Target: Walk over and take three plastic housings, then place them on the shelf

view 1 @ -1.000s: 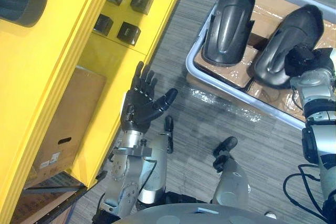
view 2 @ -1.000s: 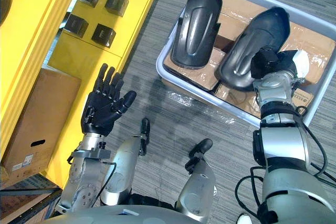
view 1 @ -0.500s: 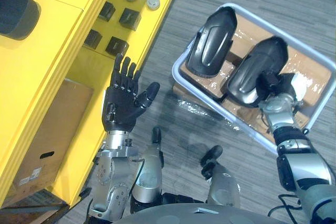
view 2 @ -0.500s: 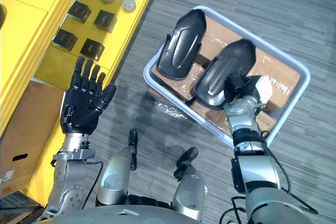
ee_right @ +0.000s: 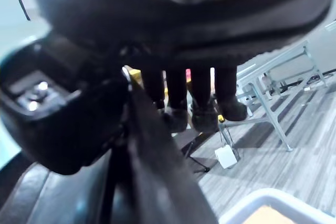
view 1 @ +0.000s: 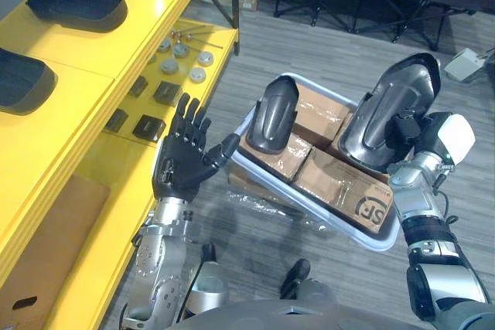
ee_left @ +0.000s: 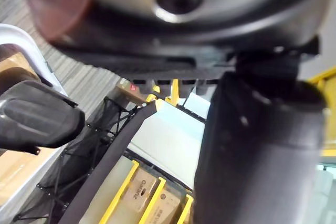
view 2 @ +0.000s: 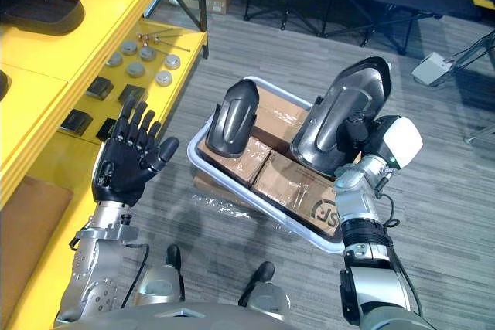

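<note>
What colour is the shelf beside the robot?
Bright yellow; the shelf shows best in the left eye view.

Left hand (view 1: 184, 166): dark, matt, with slim segmented fingers and broad flat palm. Left arm (view 1: 161, 268): silver-grey metal casing, boxy wrist block with dark screw holes, thin black cable alongside. Right hand (view 1: 404, 127): dark, blocky; rounded white cover (view 1: 455, 137) on back of hand. Right arm (view 1: 424, 210): silver-grey cylindrical segments parted by black rings; thin black cable looped beside wrist.
</note>
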{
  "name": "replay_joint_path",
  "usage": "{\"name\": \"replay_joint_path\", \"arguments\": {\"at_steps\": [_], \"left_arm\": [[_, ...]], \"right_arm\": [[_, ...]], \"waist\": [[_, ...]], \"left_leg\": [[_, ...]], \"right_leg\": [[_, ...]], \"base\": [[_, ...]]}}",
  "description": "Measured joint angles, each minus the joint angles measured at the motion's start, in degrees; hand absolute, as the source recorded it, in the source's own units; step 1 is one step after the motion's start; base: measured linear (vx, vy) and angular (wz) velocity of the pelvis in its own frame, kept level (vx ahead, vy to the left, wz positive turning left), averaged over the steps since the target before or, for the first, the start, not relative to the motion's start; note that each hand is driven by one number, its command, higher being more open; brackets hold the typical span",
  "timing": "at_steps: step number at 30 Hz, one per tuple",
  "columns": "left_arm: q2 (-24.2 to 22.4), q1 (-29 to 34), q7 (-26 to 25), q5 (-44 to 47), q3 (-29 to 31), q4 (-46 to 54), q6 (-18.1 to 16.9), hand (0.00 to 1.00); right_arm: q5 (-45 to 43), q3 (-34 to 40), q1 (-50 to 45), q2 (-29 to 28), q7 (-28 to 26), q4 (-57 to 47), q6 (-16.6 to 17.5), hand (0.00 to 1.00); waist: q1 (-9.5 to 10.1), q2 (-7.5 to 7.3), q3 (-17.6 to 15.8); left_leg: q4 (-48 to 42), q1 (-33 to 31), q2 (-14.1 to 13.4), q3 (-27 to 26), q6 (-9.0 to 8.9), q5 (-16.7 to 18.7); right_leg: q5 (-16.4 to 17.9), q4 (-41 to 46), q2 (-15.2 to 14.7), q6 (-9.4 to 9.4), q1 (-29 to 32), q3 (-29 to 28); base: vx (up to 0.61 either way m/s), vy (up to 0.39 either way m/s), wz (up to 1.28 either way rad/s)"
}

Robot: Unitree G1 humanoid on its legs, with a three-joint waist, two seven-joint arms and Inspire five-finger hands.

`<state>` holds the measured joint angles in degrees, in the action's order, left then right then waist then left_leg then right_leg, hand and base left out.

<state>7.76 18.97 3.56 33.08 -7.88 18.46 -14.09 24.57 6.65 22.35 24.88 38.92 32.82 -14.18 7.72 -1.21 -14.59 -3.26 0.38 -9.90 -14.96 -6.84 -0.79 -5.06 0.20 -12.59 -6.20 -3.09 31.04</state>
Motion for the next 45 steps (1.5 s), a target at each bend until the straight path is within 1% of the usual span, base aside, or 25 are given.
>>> {"name": "replay_joint_path", "arguments": {"at_steps": [2, 5, 6, 7, 8, 10, 11, 12, 13, 15, 16, 18, 19, 20, 22, 24, 27, 28, 30, 33, 37, 40, 41, 45], "left_arm": [[0.0, 1.1, 0.9, 0.0, 0.4, 0.0, 0.4, 1.0], [0.0, 1.8, 3.0, 0.0, 1.4, 0.0, 1.0, 1.0], [0.0, 1.7, 3.5, 0.0, 1.4, 0.1, 1.5, 1.0], [0.0, 1.4, 4.3, -0.5, 1.4, 0.2, 2.8, 1.0], [0.0, 0.8, 5.1, -3.1, 1.3, 0.2, 4.0, 1.0], [1.2, -1.3, 6.2, -6.9, -0.1, 0.1, 7.7, 1.0], [1.7, -2.0, 6.5, -7.3, -0.7, 0.1, 8.9, 1.0], [2.4, -3.9, 7.1, -8.4, -1.8, 0.0, 11.5, 1.0], [2.6, -4.9, 7.3, -8.5, -2.6, -0.2, 12.8, 1.0], [3.5, -8.8, 8.6, -8.2, -4.9, -2.3, 18.7, 1.0], [3.5, -9.8, 8.7, -8.1, -5.5, -3.5, 19.8, 1.0], [3.5, -13.0, 8.4, -4.8, -6.8, -9.3, 24.5, 1.0], [3.4, -13.6, 8.4, -3.7, -7.1, -10.8, 25.7, 1.0], [3.3, -14.5, 7.7, -1.4, -7.6, -13.5, 27.8, 1.0], [3.3, -15.1, 6.4, 2.1, -8.3, -16.4, 29.5, 1.0], [3.1, -15.1, 4.9, 5.7, -8.7, -17.4, 29.6, 1.0], [3.1, -16.5, 3.6, 8.7, -9.4, -17.4, 29.6, 1.0], [2.7, -17.5, 2.9, 9.9, -9.4, -17.4, 29.6, 1.0], [1.9, -18.7, 2.0, 10.5, -9.6, -18.1, 29.6, 1.0], [1.0, -19.8, 0.1, 12.2, -10.2, -19.1, 29.3, 1.0], [1.0, -21.2, -0.8, 16.3, -11.6, -21.6, 29.2, 1.0], [1.1, -21.2, -1.0, 18.6, -11.8, -22.9, 29.1, 1.0], [1.1, -21.2, -1.1, 18.8, -11.8, -22.9, 29.1, 0.0], [1.1, -21.3, -3.0, 18.9, -12.2, -23.0, 28.6, 0.0]], "right_arm": [[0.0, 0.3, -0.6, 0.0, 0.4, -0.9, 0.1, 0.0], [2.9, 0.7, -2.5, 0.0, 0.4, -5.5, 1.8, 0.0], [3.9, 0.7, -2.7, 0.1, 0.3, -6.3, 2.3, 0.0], [5.5, 0.5, -3.3, 0.3, 0.2, -8.2, 3.4, 0.0], [7.4, -0.3, -3.5, 1.2, -0.1, -9.5, 4.6, 0.0], [10.5, -3.0, -3.5, 4.1, -2.0, -10.8, 6.8, 0.0], [11.3, -3.7, -3.5, 4.7, -2.4, -11.2, 7.5, 0.0], [12.6, -4.9, -3.3, 5.6, -3.0, -11.5, 9.5, 0.0], [13.4, -5.5, -3.3, 5.9, -3.4, -11.8, 10.1, 0.0], [13.8, -7.8, -3.4, 6.3, -4.9, -13.1, 13.3, 0.0], [14.5, -8.3, -3.4, 6.3, -5.1, -13.3, 14.0, 0.0], [17.0, -9.7, -3.4, 6.2, -6.3, -14.7, 17.0, 0.0], [17.7, -10.1, -3.5, 6.2, -6.5, -15.0, 17.7, 0.0], [18.4, -10.4, -3.6, 6.2, -6.8, -15.5, 19.2, 0.0], [18.5, -11.0, -3.6, 6.2, -7.1, -16.2, 21.6, 0.0], [18.5, -11.9, -3.7, 6.2, -7.4, -16.3, 23.3, 0.0], [20.0, -12.8, -4.1, 5.8, -7.8, -16.3, 24.7, 0.0], [20.2, -13.7, -4.3, 4.7, -8.7, -16.3, 25.9, 0.0], [20.2, -15.1, -5.3, 2.9, -9.0, -16.3, 27.3, 0.0], [20.9, -18.2, -6.6, 0.0, -10.9, -16.3, 29.5, 0.0], [22.6, -21.8, -8.4, -2.2, -12.7, -16.3, 31.2, 0.0], [23.7, -21.9, -9.3, -3.6, -13.1, -16.1, 30.9, 0.0], [24.2, -21.9, -9.3, -4.3, -13.1, -16.1, 30.7, 0.0], [24.2, -22.6, -9.4, -5.0, -12.8, -15.4, 30.7, 0.0]], "waist": [[0.05, 0.15, 0.3], [-0.03, 0.62, 0.6], [-0.06, 0.76, 0.7], [-0.13, 0.97, 1.2], [-0.16, 1.14, 1.5], [-0.19, 1.2, 2.6], [-0.24, 1.19, 2.8], [-0.26, 1.15, 3.0], [-0.37, 1.13, 3.1], [-1.29, 1.07, 4.2], [-1.5, 1.05, 4.4], [-2.64, 0.78, 5.0], [-3.12, 0.69, 5.3], [-3.87, 0.44, 5.8], [-4.78, -0.01, 6.4], [-4.84, 0.02, 6.6], [-4.78, 0.21, 7.0], [-4.85, 0.35, 7.4], [-4.8, 0.55, 8.3], [-4.96, 0.75, 9.4], [-4.87, 0.35, 9.8], [-4.83, 0.17, 9.9], [-4.87, 0.11, 10.0], [-4.85, -0.2, 10.3]], "left_leg": [[-0.1, 0.0, 0.1, 0.0, 0.05, 0.1], [-0.1, -0.1, 0.2, -0.1, 0.06, 0.1], [-0.1, -0.1, 0.2, -0.2, 0.06, 0.1], [-0.1, -0.1, 0.2, -0.3, 0.05, 0.1], [0.1, 0.1, 0.2, -0.5, 0.05, 0.1], [0.4, 0.4, 0.3, -1.1, 0.06, 0.1], [0.5, 0.5, 0.3, -1.2, 0.06, 0.1], [0.6, 1.3, 0.3, -1.9, 0.05, 0.1], [0.7, 1.7, 0.3, -2.2, 0.05, 0.1], [1.8, 3.2, 0.6, -3.4, 0.05, 0.1], [1.8, 3.6, 0.6, -3.9, 0.03, 0.2], [2.6, 5.0, 0.6, -5.2, 0.0, 0.2], [2.6, 5.2, 0.6, -5.4, -0.02, 0.2], [2.6, 5.3, 0.6, -5.7, -0.05, 0.2], [2.6, 5.4, 0.5, -6.3, -0.06, 0.2], [2.6, 6.1, 0.5, -7.2, -0.1, 0.3], [2.6, 6.1, 0.5, -7.2, -0.1, 0.2], [2.6, 6.1, 0.5, -7.2, -0.08, 0.2], [2.7, 6.1, 0.5, -7.2, -0.09, 0.2], [2.8, 6.1, 0.6, -7.2, -0.09, 0.1], [2.9, 6.0, 0.6, -7.0, -0.08, 0.0], [3.1, 6.0, 0.9, -6.7, 0.04, 0.0], [3.4, 6.1, 1.0, -6.7, 0.06, -0.2], [3.4, 6.1, 1.0, -6.5, 0.07, -0.2]], "right_leg": [[-0.3, -0.7, 0.0, -0.1, -0.4, 0.0], [-0.7, -1.4, 0.2, -0.15, -0.4, 0.0], [-0.7, -1.4, 0.2, -0.16, -0.4, 0.0], [-0.8, -1.5, 0.2, -0.2, -0.4, -0.1], [-0.8, -1.6, 0.2, -0.23, -0.4, -0.2], [-1.2, -2.0, 0.2, -0.3, -0.3, -0.8], [-1.4, -2.3, 0.3, -0.25, -0.4, -0.9], [-1.7, -2.6, 0.3, -0.28, -0.7, -1.6], [-1.8, -2.8, 0.3, -0.31, -1.0, -1.7], [-2.2, -3.4, 0.4, -0.52, -1.5, -2.8], [-2.2, -3.4, 0.4, -0.56, -1.6, -3.2], [-2.3, -3.5, 0.5, -0.53, -1.8, -4.4], [-2.3, -3.5, 0.5, -0.52, -1.8, -4.6], [-2.5, -3.8, 0.6, -0.55, -1.8, -4.8], [-3.1, -4.6, 0.9, -0.42, -1.7, -5.3], [-3.3, -4.6, 0.9, -0.4, -1.8, -6.1], [-3.5, -4.6, 0.9, -0.33, -1.8, -6.1], [-3.5, -4.6, 0.9, -0.32, -1.8, -6.1], [-3.5, -4.6, 0.9, -0.32, -1.8, -6.1], [-3.5, -4.6, 0.9, -0.34, -1.7, -6.1], [-3.6, -4.6, 0.9, -0.37, -1.8, -6.0], [-3.6, -4.6, 0.6, -0.5, -1.8, -5.8], [-3.7, -4.6, 0.6, -0.51, -1.8, -5.8], [-3.7, -4.7, 0.5, -0.45, -1.8, -5.8]], "base": [[0.0, 0.0, 0.0], [0.0, 0.0, 0.0], [0.0, 0.0, 0.0], [0.02, 0.01, -0.04], [0.03, 0.011, -0.06], [0.02, 0.011, -0.11], [0.02, 0.013, -0.18], [0.01, 0.013, -0.17], [0.0, 0.022, -0.2], [0.0, 0.024, -0.23], [-0.01, 0.029, -0.32], [-0.02, 0.027, -0.29], [-0.03, 0.015, -0.19], [-0.03, 0.008, -0.14], [-0.02, 0.006, -0.16], [-0.03, 0.016, -0.18], [-0.02, 0.013, -0.03], [-0.03, 0.017, 0.0], [0.0, 0.0, 0.0], [0.0, 0.0, 0.0], [0.0, 0.0, 0.0], [0.01, 0.035, 0.03], [0.0, 0.0, 0.0], [0.0, 0.0, 0.0]]}}
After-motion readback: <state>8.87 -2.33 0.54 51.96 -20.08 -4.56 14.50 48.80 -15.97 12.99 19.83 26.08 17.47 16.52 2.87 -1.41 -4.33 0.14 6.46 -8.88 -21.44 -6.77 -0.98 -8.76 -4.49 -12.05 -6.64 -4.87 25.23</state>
